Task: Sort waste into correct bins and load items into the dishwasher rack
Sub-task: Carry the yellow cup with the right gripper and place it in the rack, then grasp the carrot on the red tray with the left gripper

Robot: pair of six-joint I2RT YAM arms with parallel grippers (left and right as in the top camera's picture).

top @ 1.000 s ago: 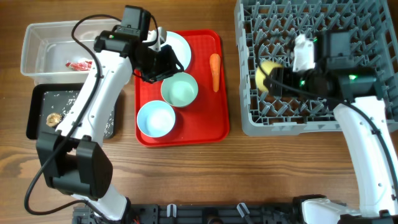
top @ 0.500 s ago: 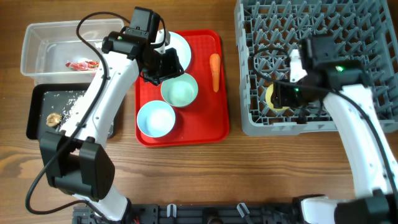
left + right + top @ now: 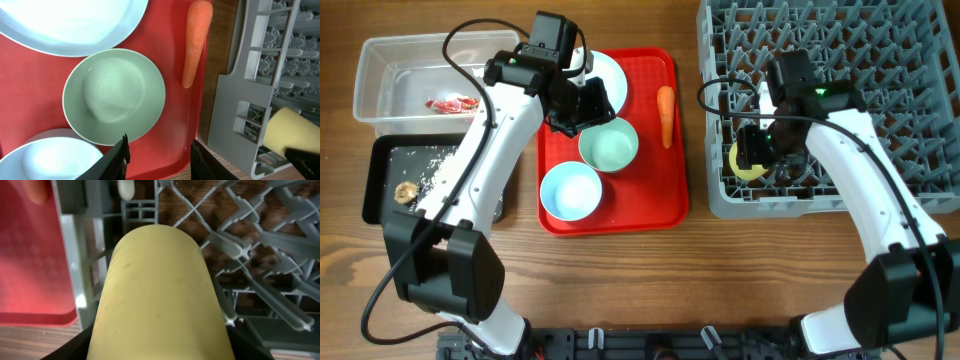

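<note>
My right gripper (image 3: 757,148) is shut on the yellow cup (image 3: 745,166), which fills the right wrist view (image 3: 160,300), low over the front-left corner of the grey dishwasher rack (image 3: 880,40). My left gripper (image 3: 582,105) is open and empty above the red tray, over the mint bowl (image 3: 609,143) (image 3: 114,95). The pale-blue bowl (image 3: 570,190) and pale-blue plate (image 3: 610,75) also lie on the tray, with the orange carrot (image 3: 666,114) (image 3: 195,40). The red-and-white wrapper (image 3: 453,103) is in the clear tub (image 3: 380,60). Rice and a brown scrap (image 3: 406,190) lie in the black tray (image 3: 375,200).
The flat red serving tray (image 3: 660,200) sits between the bins and the rack. The rack wall (image 3: 235,100) stands close to the tray's right edge. Bare wood table lies in front.
My right gripper has carried the yellow cup leftward and forward in the rack to its front-left corner. My left gripper shifted slightly right, then stayed still over the mint bowl.
</note>
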